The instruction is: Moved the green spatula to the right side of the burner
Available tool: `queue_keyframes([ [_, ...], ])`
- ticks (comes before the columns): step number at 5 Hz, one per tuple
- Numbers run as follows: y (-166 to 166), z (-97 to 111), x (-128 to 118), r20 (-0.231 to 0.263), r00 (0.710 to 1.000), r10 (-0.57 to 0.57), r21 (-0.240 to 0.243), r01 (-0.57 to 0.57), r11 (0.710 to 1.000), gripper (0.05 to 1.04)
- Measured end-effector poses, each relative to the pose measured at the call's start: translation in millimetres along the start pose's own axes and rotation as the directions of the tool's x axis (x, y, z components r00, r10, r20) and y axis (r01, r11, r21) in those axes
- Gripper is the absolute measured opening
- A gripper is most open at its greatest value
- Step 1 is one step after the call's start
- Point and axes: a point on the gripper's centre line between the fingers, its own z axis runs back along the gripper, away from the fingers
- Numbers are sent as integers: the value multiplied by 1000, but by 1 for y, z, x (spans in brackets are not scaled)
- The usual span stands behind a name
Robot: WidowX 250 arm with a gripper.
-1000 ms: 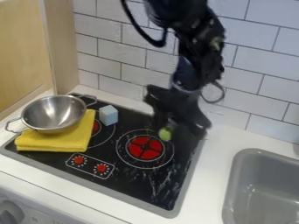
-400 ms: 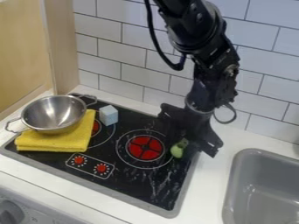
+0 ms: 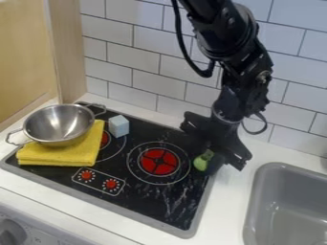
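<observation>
The black gripper (image 3: 212,154) hangs low over the right edge of the stove, to the right of the right-hand burner (image 3: 158,161). It is shut on the green spatula (image 3: 201,164), whose rounded green end shows just below and left of the gripper. The rest of the spatula is largely hidden by the gripper. That green end lies just outside the burner's outer ring, on its right side.
A metal pot (image 3: 59,123) rests on a folded yellow cloth (image 3: 62,152) at the left. Beside them is a light blue block (image 3: 119,126). The grey sink (image 3: 281,210) is at the lower right, and a tiled wall (image 3: 137,76) rises behind.
The gripper has moved right and somewhat toward the camera, and the green spatula has travelled with it from the burner's upper right to its right side. Pot, cloth and block have kept their places.
</observation>
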Motion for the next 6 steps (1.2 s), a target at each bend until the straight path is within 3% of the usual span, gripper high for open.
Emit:
queue_keyframes([
  [2,-9,2,-3,-20,1000,23,10,-22,1000,995],
  [4,-8,8,-5,-19,1000,13,2,-13,1000,1001],
  [6,8,45,-2,62,997,45,-10,-44,999,1001],
])
